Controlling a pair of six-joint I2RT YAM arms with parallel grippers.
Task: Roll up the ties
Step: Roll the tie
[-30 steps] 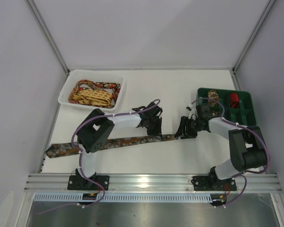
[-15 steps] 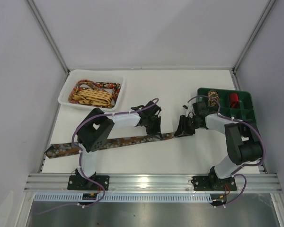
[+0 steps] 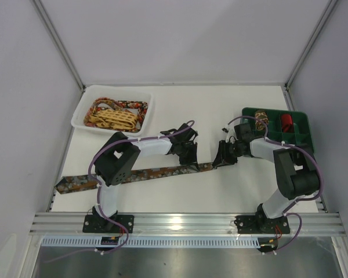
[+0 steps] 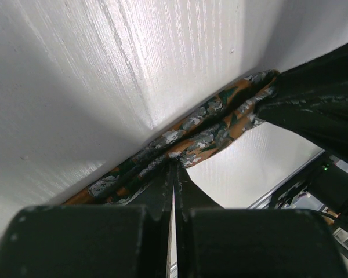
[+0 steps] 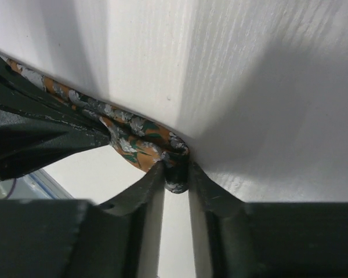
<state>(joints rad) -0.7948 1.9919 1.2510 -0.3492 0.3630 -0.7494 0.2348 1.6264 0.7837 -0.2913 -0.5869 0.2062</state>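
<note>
Table [image 3: 180, 110]: white, matte; pale walls on 3 sides, alu rail [image 3: 185, 221] along near edge. Widest open stretch: far centre, between trays; narrower strip near side, betw. tie and rail. Trays, 2: white tray [image 3: 76, 119] at far-L corner, green tray [image 3: 306, 143] at R edge, close to R wall. Arms, 2.

Ties, counted:
- 1 flat tie [image 3: 162, 172], brown/orange mottled, slanting from L edge to mid-table.
- 2 coils in green tray, far side: mottled coil [image 3: 261, 120], red coil [image 3: 286, 123].
- heap [image 3: 113, 116] in white tray, yellow lattice + red-floral, no. not discernible.

L gripper [image 4: 174, 169]: fingers together, pinching tie short of its R end. R gripper [image 5: 175, 174]: closing on bunched R end itself. Grippers near, not touching.
</note>
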